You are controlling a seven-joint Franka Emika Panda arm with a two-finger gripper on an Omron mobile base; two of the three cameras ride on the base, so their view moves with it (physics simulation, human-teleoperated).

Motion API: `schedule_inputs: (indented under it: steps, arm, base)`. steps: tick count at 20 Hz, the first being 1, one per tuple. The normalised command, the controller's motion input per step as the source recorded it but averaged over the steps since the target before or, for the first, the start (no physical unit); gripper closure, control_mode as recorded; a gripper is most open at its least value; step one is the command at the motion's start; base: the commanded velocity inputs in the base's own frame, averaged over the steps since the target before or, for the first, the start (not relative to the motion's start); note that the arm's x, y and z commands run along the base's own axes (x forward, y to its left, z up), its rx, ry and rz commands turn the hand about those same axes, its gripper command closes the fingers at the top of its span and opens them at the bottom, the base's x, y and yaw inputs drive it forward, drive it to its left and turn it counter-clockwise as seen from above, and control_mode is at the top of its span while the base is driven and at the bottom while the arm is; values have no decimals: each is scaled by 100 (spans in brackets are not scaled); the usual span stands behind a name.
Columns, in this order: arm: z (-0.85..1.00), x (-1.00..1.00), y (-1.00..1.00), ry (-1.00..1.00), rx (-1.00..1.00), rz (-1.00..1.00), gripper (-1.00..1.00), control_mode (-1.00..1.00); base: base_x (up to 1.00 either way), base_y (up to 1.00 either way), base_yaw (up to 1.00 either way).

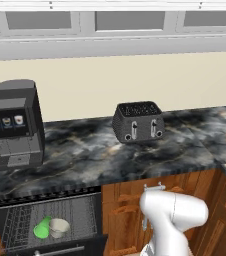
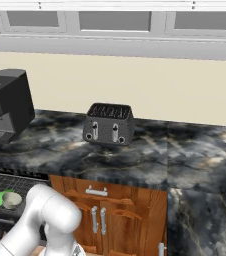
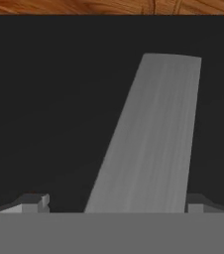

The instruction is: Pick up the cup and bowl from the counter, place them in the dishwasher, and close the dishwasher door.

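The green cup (image 1: pixel 42 228) lies on its side in the dishwasher (image 1: pixel 15 220) rack, with the cream bowl (image 1: pixel 60 227) touching it on its right. Both also sit at the left edge of the right base view: cup (image 2: pixel 1 195), bowl (image 2: pixel 11 200). In the hand view, the dark dishwasher door (image 3: pixel 44 99) is very close, and its silver bar handle (image 3: pixel 148 139) slants up between my fingertips. My gripper (image 3: pixel 115 203) is open, with one tip on each side of the bar's near end. The dark marbled counter (image 1: pixel 85 150) runs above the rack.
On the counter stand a black toaster (image 1: pixel 138 122) and a dark coffee machine (image 1: pixel 14 122) at the left. Brown wooden cabinets (image 1: pixel 125 210) with silver handles flank the dishwasher on its right. My white arm (image 1: pixel 172 212) reaches down in front of them.
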Motion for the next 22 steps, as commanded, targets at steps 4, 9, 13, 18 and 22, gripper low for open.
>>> schedule_inputs:
  steps: [4, 9, 13, 18, 22]
  arm:
    - [-68, 54, 0, -24, -13, 11, -100, -100]
    - [-69, 53, -1, -24, -15, 10, -100, -100]
    - [-68, 55, -4, -24, -17, 8, -100, -100]
    - [-67, 57, -3, -24, -19, 8, -100, -100]
    - [-71, 61, -4, -23, -21, 9, -100, -100]
  base:
    - [0, 0, 0]
    - [0, 0, 0]
    - [0, 0, 0]
    - [0, 0, 0]
    - [0, 0, 0]
